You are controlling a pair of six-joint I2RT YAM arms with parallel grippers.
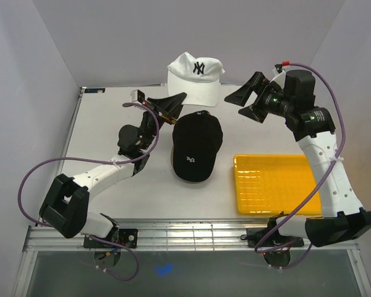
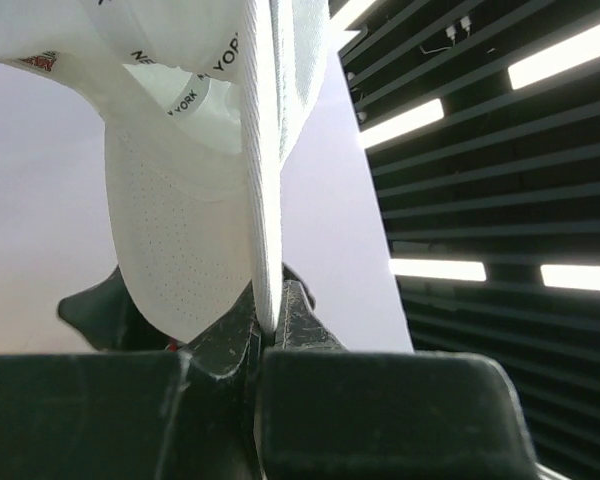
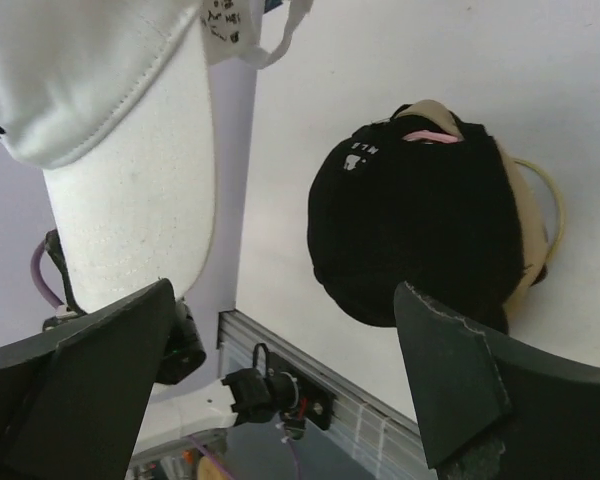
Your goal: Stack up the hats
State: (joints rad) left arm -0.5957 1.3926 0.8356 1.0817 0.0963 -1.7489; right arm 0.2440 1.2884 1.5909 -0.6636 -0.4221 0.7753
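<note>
The white cap (image 1: 195, 77) with a dark NY logo hangs in the air over the far middle of the table. My left gripper (image 1: 180, 99) is shut on the edge of its brim; in the left wrist view the white brim (image 2: 265, 200) runs down into the closed jaws of the left gripper (image 2: 268, 325). The black cap (image 1: 196, 147) lies on the table below, brim towards me. In the right wrist view the black cap (image 3: 420, 240) sits on top of a tan cap (image 3: 515, 250), with a bit of pink (image 3: 425, 135) showing. My right gripper (image 1: 247, 102) is open and empty, right of the white cap (image 3: 110, 150).
A yellow tray (image 1: 275, 184) lies at the near right of the table, right of the black cap. The white back wall stands just behind the white cap. The metal rail of the table's near edge (image 3: 380, 400) shows in the right wrist view.
</note>
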